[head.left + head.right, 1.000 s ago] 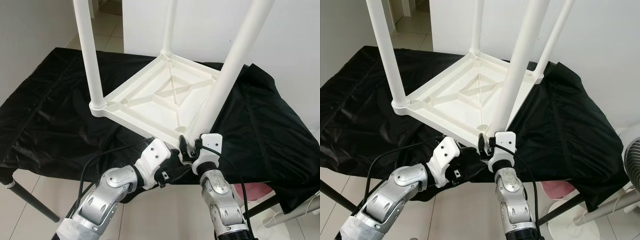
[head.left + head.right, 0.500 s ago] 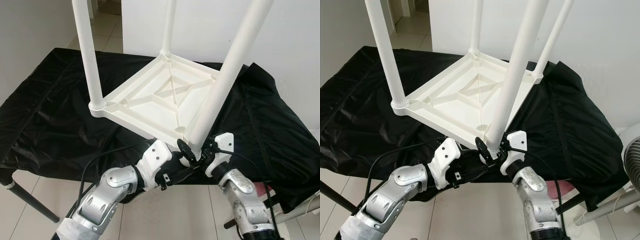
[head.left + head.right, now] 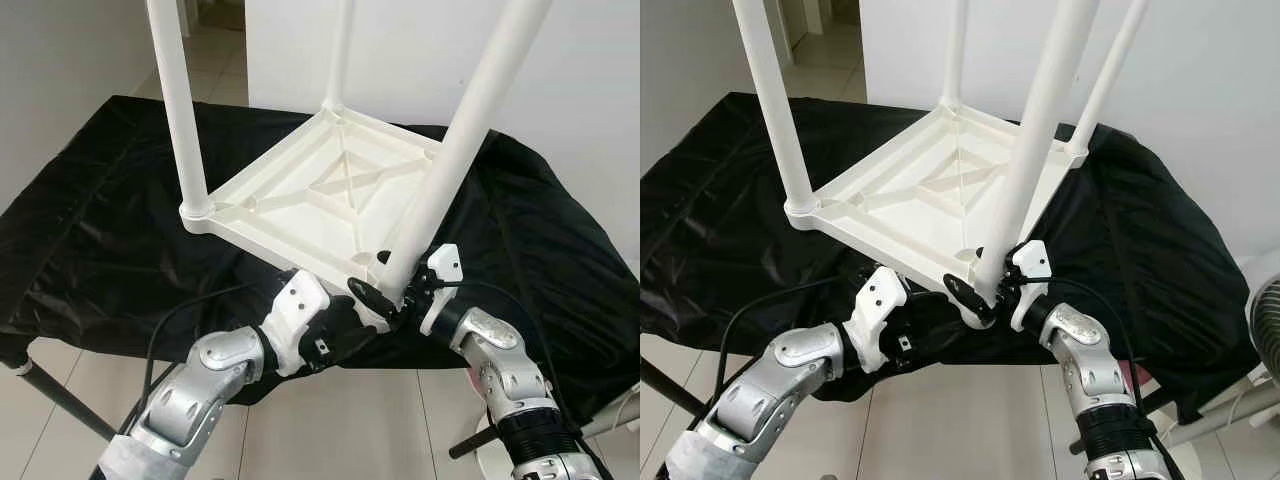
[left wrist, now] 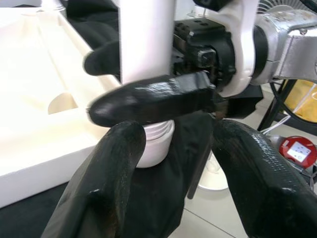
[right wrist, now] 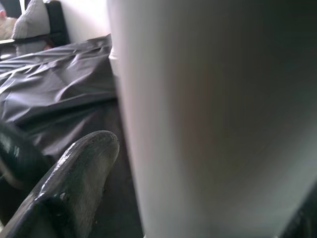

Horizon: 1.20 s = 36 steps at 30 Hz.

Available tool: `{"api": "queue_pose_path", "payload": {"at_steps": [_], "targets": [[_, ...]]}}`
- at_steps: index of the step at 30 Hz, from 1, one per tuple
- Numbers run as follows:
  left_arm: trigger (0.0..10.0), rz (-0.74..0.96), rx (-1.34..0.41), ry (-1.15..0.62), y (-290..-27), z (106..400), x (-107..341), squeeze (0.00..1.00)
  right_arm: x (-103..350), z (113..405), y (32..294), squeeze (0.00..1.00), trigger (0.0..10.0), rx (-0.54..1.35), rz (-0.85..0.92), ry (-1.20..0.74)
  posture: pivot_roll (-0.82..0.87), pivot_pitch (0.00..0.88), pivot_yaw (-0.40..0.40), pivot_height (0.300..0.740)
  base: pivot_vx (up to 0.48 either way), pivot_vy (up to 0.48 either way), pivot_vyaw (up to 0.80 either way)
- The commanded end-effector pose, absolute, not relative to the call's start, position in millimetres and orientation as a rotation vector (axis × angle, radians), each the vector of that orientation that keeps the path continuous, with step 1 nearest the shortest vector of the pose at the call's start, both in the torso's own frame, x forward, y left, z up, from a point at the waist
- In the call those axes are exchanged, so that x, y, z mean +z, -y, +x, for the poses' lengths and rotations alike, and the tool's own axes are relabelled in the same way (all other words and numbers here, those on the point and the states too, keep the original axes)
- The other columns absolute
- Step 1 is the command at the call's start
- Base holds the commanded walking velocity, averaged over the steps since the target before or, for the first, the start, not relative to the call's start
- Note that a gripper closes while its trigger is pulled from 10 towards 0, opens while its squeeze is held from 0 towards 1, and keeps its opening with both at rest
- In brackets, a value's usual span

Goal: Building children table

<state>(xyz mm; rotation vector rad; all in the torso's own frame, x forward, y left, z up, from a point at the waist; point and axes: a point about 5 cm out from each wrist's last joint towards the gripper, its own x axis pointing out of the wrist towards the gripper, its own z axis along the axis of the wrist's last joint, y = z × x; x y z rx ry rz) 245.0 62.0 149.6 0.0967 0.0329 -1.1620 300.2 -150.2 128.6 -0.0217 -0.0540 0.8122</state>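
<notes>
A white children's table point(image 3: 300, 200) lies upside down on a black-covered worktop point(image 3: 90, 230). Its white legs stand up: a near leg point(image 3: 450, 170), a left one point(image 3: 180, 110), a far one point(image 3: 338, 50) and a right one point(image 3: 1105, 80). My right gripper point(image 3: 385, 280) is open around the base of the near leg, one finger in front and one behind. My left gripper point(image 4: 178, 144) is open close to that corner socket point(image 4: 156, 146). It sits at the worktop's front edge, left of the right gripper.
The black cloth hangs over the worktop's front edge above a tiled floor point(image 3: 330, 420). A fan point(image 3: 1265, 320) and a pink object stand on the floor at the right. A black worktop leg point(image 3: 60, 400) angles down at the left. A white wall rises behind.
My right forearm has swung out to the right while its fingers stayed around the near leg's base. The left gripper has shifted slightly left and up.
</notes>
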Motion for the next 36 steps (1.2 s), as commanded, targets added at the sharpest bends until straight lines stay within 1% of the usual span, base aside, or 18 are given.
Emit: {"api": "queue_pose_path", "payload": {"at_steps": [1,8,12,15,16,17,18,19,21,26,27,29,30,32,33,34,36], "targets": [[10.0,0.091,-1.205,-0.027,-62.5,241.9,152.8,0.0,128.2,301.7,151.5,0.0,10.0,0.824,-0.038,0.05,0.03,0.004,-0.074,0.74,0.0,0.0,0.0],[10.0,0.09,-1.177,-0.06,-78.4,232.0,147.5,0.0,120.5,304.9,155.8,0.0,10.0,0.808,-0.033,0.046,0.01,0.006,-0.062,0.74,0.0,0.0,0.0],[10.0,0.102,-1.181,-0.067,-79.2,230.8,146.1,0.0,118.4,307.2,155.8,0.0,10.0,0.801,-0.033,0.052,0.01,0.005,-0.061,0.74,0.0,0.0,0.0],[10.0,0.088,-1.184,-0.055,-77.4,233.5,149.9,0.0,117.2,310.1,155.7,0.0,10.0,0.776,-0.088,0.053,0.0,0.004,-0.058,0.74,0.0,0.0,0.0],[10.0,0.086,-1.185,-0.053,-76.9,234.0,150.6,0.0,116.5,311.2,156.0,0.0,7.9,0.766,-0.106,0.053,0.0,0.001,-0.056,0.74,0.0,0.0,0.0],[10.0,0.086,-1.187,-0.052,-76.4,234.3,150.8,0.0,115.4,311.8,156.2,0.0,3.4,0.76,-0.11,0.047,0.0,0.001,-0.056,0.74,0.0,0.0,0.0],[10.0,0.086,-1.187,-0.052,-76.4,234.3,150.8,0.0,115.4,311.8,156.2,0.0,3.4,0.76,-0.11,0.047,0.0,0.001,-0.056,0.74,0.0,0.0,0.0],[10.0,0.087,-1.188,-0.053,-76.0,234.3,150.7,0.0,114.8,312.3,156.5,0.0,0.0,0.754,-0.115,0.048,0.0,0.0,-0.057,0.74,0.0,0.0,0.0],[10.0,0.087,-1.189,-0.053,-75.6,234.0,150.8,0.0,114.3,312.5,156.7,0.0,0.0,0.752,-0.113,0.05,0.0,0.0,-0.057,0.74,0.0,0.0,0.0],[10.0,0.091,-1.197,-0.056,-74.1,232.2,149.8,0.0,111.3,312.1,158.4,0.0,0.0,0.735,-0.09,0.045,0.0,0.0,-0.058,0.74,0.0,0.0,0.0],[10.0,0.095,-1.201,-0.061,-73.9,231.4,148.5,0.0,109.0,312.5,159.2,0.0,3.2,0.718,-0.08,0.035,0.0,0.0,-0.057,0.74,0.0,0.0,0.0],[10.0,0.097,-1.203,-0.064,-73.9,230.9,148.1,0.0,108.4,312.3,159.1,0.0,3.2,0.714,-0.078,0.034,0.0,0.0,-0.057,0.74,0.0,0.0,0.0],[10.0,0.098,-1.203,-0.067,-74.4,230.6,147.6,0.0,108.0,311.6,157.9,0.0,10.0,0.705,-0.065,0.034,0.0,0.0,-0.057,0.74,0.0,0.0,0.0],[10.0,0.099,-1.202,-0.069,-74.8,230.5,147.4,0.0,107.8,311.2,157.0,0.0,10.0,0.698,-0.057,0.036,0.0,0.0,-0.057,0.74,0.0,0.0,0.0],[10.0,0.097,-1.19,-0.073,-77.1,231.4,146.9,0.0,108.0,310.3,155.5,0.0,10.0,0.639,-0.047,0.042,0.0,0.0,-0.061,0.74,0.0,0.0,0.0],[10.0,0.097,-1.19,-0.073,-77.1,231.4,146.9,0.0,108.0,310.3,155.5,0.0,10.0,0.639,-0.047,0.042,0.0,0.0,-0.061,0.74,0.0,0.0,0.0],[10.0,0.101,-1.181,-0.071,-78.9,231.7,146.9,0.0,109.8,309.9,155.9,0.0,10.0,0.58,-0.022,0.058,0.01,0.0,-0.063,0.74,0.0,0.0,0.0]]}}
